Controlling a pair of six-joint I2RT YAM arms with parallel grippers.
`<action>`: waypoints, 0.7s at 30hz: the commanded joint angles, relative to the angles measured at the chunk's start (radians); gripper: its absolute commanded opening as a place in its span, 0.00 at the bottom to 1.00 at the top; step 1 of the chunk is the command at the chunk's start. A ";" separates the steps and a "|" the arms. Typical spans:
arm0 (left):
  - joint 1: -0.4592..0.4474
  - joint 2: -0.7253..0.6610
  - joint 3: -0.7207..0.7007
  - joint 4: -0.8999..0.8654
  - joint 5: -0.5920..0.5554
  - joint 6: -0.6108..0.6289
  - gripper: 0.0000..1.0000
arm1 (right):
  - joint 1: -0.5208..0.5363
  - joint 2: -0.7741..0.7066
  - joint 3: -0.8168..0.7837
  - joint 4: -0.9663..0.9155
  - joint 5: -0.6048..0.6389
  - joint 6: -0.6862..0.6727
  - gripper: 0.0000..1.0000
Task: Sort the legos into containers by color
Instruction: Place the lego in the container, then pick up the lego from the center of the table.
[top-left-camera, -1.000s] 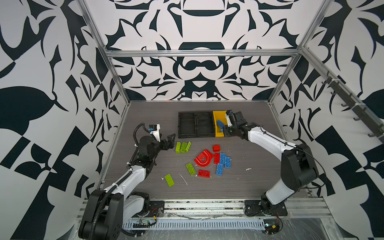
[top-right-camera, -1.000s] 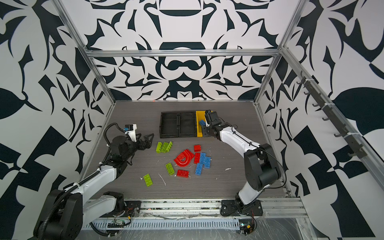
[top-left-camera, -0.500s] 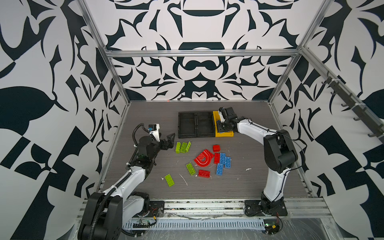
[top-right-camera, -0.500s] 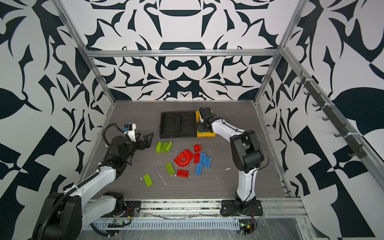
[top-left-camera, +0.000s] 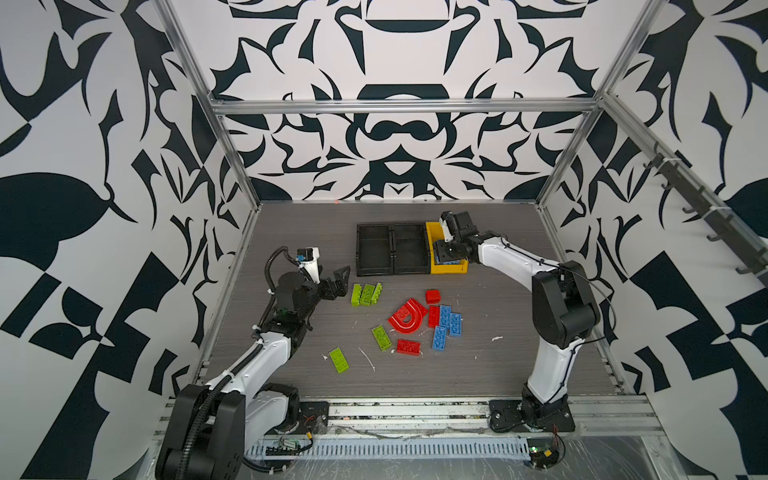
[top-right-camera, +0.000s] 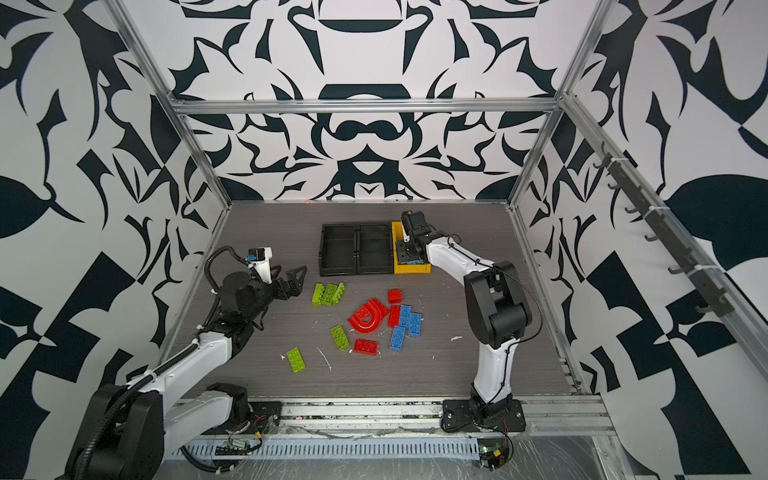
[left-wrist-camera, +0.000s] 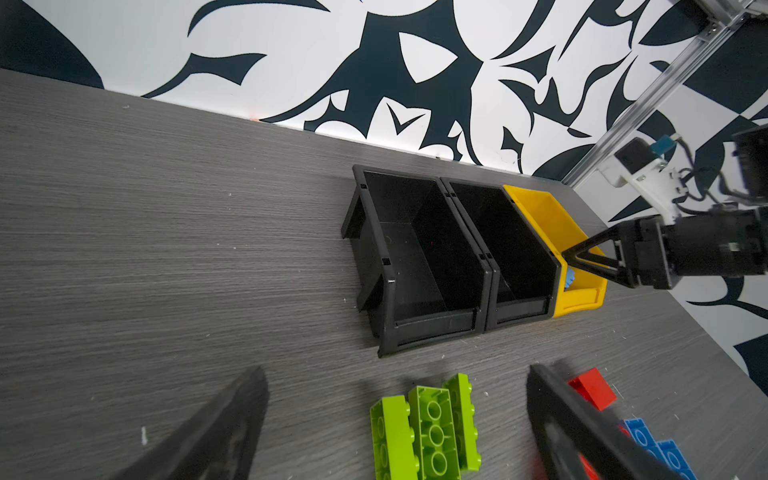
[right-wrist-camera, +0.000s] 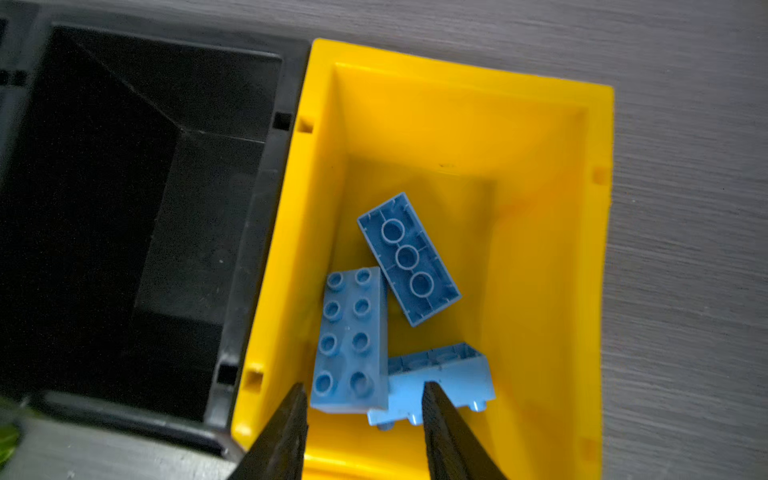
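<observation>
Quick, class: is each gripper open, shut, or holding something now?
Left gripper: open, empty, by the green bricks.
Right gripper: open over the yellow bin, holding nothing.

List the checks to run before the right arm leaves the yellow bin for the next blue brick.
1. Right gripper free of bricks: ok. Its jaws stand apart above the three blue studded plastic bricks in the yellow plastic bin.
2. Bricks clear of the rim: ok, all three lie inside.
3. Two black plastic bins free for red and green: ok, nothing shows inside.
4. Room around the next blue pick: not ok. The loose blue bricks lie against each other and a red rectangular brick.
5. Left gripper out of the way: ok, open, by the three lime green bricks.
</observation>
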 joint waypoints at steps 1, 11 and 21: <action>-0.002 -0.015 -0.021 0.004 0.002 0.001 0.99 | 0.014 -0.179 -0.071 -0.016 0.007 0.004 0.49; -0.002 -0.017 -0.019 0.002 0.011 -0.007 0.99 | 0.124 -0.600 -0.422 -0.178 0.015 0.130 0.53; -0.002 -0.014 -0.019 0.004 0.015 -0.009 0.99 | 0.179 -0.707 -0.589 -0.270 -0.051 0.222 0.53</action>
